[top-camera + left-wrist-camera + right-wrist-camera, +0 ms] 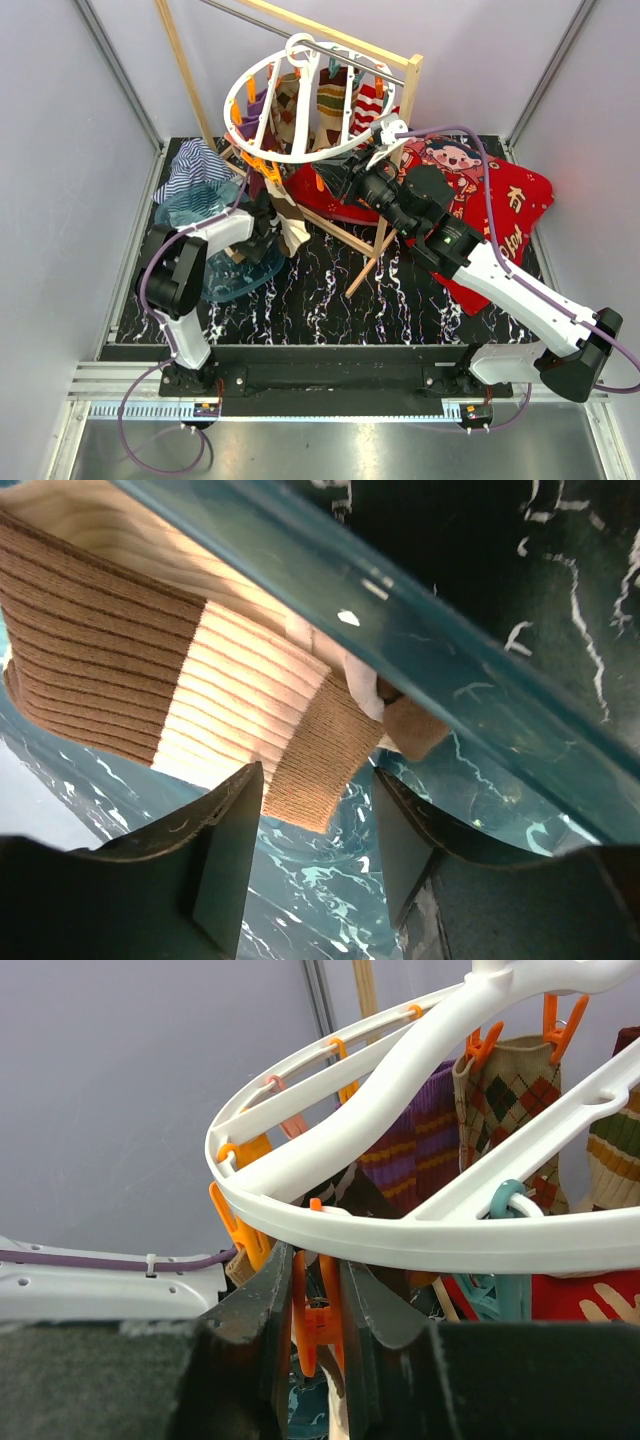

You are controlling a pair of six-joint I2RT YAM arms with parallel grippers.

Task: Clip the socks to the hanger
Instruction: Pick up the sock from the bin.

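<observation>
Nearest, on the left of the tabletop [330, 300], the left pincer [318, 810] reaches into a translucent teal bin [480, 710]. Its jaws stand apart, and the narrow end of a ribbed brown and cream sock [230, 700] lies in the gap between them, not clamped as far as the wrist view shows. This sock lies against the bin's rim. Farther in, near the middle, the right pincer [316, 1270] is up at the near edge of the hanger [420, 1240], its jaws together and clamped on an orange clip [312, 1335] that dangles just below the outer ring. Whether the clip's mouth is squeezed open cannot be told from here. Beyond, an argyle sock [510, 1090] and a purple striped sock [420, 1140] already hang from clips on the far side of the rings. The hanger hangs from a wooden frame [400, 110], with a red blanket [500, 200] at the far right and a blue-white striped cloth [195, 165] at the far left. The step in hand looks like fetching the next sock while the clip is held ready. The next move calls for the left jaws to close on the sock's end, lift it clear of the bin and bring its edge up into the clip's mouth, so the clip can bite when the right pincer lets go.
</observation>
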